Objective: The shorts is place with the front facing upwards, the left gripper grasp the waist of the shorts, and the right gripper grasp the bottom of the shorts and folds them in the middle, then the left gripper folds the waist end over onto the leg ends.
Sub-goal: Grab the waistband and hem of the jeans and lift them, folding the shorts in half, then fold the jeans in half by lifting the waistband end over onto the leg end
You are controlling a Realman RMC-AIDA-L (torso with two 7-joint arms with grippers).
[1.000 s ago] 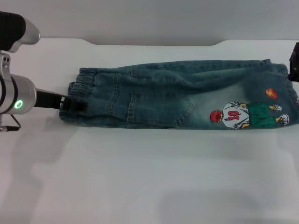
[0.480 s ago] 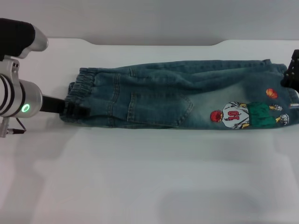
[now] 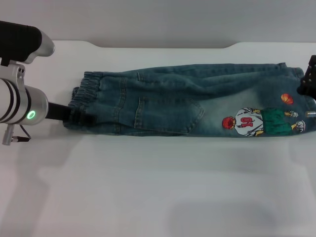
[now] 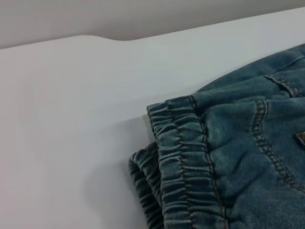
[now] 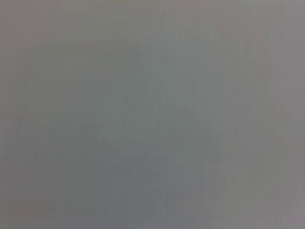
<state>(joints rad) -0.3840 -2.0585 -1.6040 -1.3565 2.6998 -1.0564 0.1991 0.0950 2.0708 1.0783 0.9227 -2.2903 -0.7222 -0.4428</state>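
Note:
The blue denim shorts (image 3: 168,103) lie flat across the white table, folded lengthwise into one long band. The ruffled waist (image 3: 86,91) is at the left, and the leg ends (image 3: 298,101) with the cartoon print (image 3: 256,121) are at the right. My left gripper (image 3: 79,116) reaches in from the left and its black tip lies on the near corner of the waist. The left wrist view shows the gathered waist (image 4: 186,162) close up. My right gripper (image 3: 308,81) shows only as a black part at the right edge, over the leg hem. The right wrist view is a plain grey blur.
The white table (image 3: 148,187) stretches bare in front of the shorts. Its far edge (image 3: 163,47) runs just behind the garment against a grey wall. The silver left arm (image 3: 19,103) with its green light fills the left margin.
The left arm has moved lower, bringing its gripper further down at the waist corner. The right gripper has shifted slightly lower and inward at the right edge.

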